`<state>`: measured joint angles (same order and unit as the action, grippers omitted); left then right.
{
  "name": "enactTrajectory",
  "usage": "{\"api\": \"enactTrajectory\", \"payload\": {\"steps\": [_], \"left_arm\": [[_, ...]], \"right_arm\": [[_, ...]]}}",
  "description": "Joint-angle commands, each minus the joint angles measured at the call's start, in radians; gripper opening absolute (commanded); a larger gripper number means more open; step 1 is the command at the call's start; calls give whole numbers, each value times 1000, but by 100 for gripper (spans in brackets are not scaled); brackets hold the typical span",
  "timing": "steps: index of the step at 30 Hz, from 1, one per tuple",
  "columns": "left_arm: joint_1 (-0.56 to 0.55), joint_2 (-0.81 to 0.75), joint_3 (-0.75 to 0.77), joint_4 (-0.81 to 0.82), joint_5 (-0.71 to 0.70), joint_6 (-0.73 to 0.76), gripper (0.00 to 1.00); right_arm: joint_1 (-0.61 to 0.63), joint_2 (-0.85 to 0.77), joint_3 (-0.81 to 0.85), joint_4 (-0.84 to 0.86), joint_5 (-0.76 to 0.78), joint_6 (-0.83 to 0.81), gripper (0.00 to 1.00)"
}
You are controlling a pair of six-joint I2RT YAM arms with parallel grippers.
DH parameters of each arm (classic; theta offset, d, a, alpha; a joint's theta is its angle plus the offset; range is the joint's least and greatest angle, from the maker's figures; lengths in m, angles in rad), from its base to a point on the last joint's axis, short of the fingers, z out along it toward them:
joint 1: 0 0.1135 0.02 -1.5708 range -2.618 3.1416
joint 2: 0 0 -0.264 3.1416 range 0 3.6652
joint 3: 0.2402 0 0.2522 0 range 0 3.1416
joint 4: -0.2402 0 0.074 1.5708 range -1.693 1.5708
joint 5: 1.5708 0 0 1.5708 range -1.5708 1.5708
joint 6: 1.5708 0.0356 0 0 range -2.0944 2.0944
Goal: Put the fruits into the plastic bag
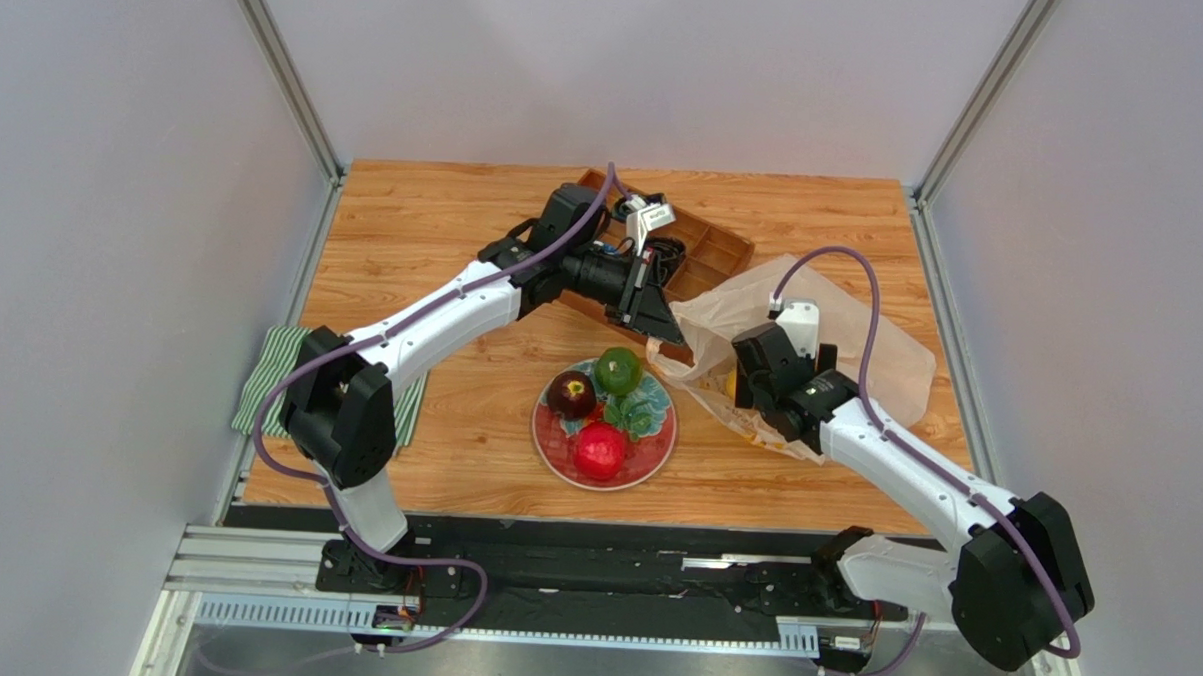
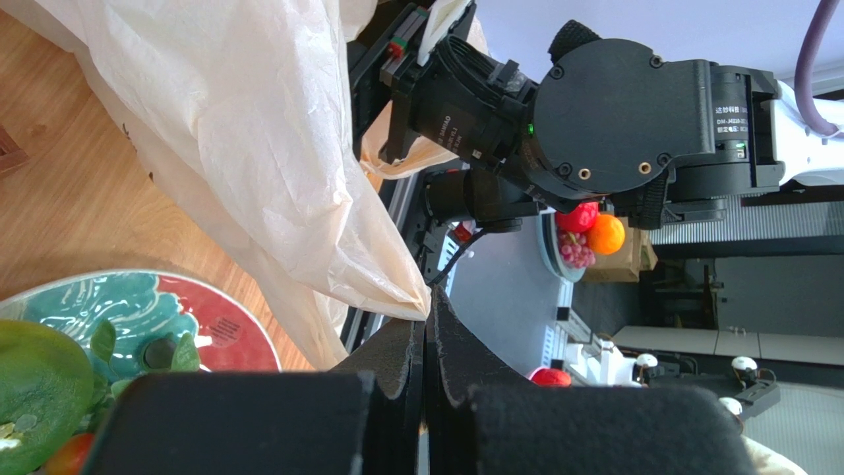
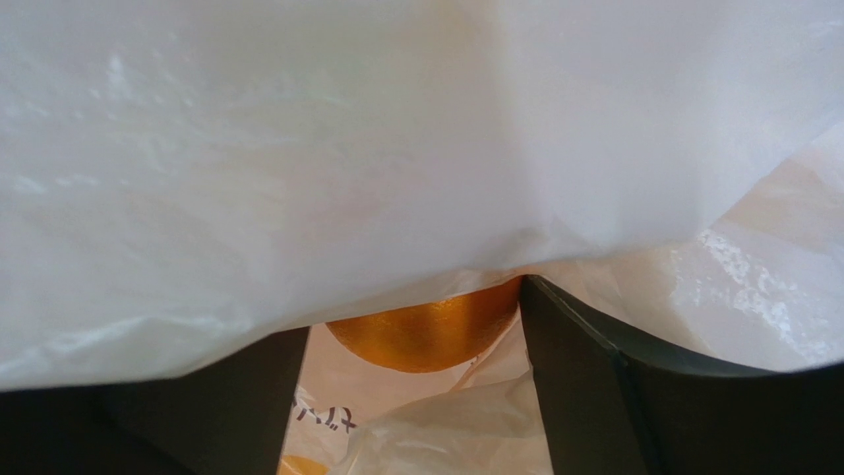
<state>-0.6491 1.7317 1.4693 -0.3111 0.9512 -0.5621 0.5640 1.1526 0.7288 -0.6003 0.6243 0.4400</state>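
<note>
The left gripper (image 2: 426, 336), reaching across the table (image 1: 416, 227) from the plate side, has its fingers (image 2: 391, 366) pressed together on a fold of the bag's (image 1: 848, 339) rim, holding the thin pinkish film up off the wood. The bag sprawls at the right of the table, just beside the plate (image 1: 552, 442), its far edge against the tray (image 1: 716, 249). The right gripper (image 3: 411, 346) is pushed in through the bag's mouth, its jaws wide apart, with the orange (image 3: 428, 332) lying between their tips inside the bag. The orange touches one finger, while a sliver of film shows between it and the other, so the jaws do not appear to grip it. Film drapes over the top of both fingers. On the plate sit three fruits: a green one (image 1: 617, 370) nearest the bag, a dark purple mangosteen (image 1: 571, 393) and a red apple (image 1: 599, 452). A striped cloth (image 1: 265, 379) hangs at the table's left edge.
</note>
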Motion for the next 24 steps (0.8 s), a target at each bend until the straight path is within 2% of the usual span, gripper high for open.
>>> {"api": "enactTrajectory", "payload": {"steps": [1, 9, 16, 20, 24], "left_arm": [[2, -37, 43, 15, 11, 13, 0], [0, -37, 43, 15, 11, 14, 0], [2, -37, 43, 17, 8, 14, 0], [0, -34, 42, 17, 9, 13, 0], [0, -34, 42, 17, 9, 14, 0]], "right_arm": [[-7, 13, 17, 33, -14, -6, 86], [-7, -2, 21, 31, -21, -6, 89], [-6, -83, 11, 49, -81, -40, 85], [-1, -300, -41, 170, -282, -84, 79], [5, -483, -92, 261, -408, -133, 79]]}}
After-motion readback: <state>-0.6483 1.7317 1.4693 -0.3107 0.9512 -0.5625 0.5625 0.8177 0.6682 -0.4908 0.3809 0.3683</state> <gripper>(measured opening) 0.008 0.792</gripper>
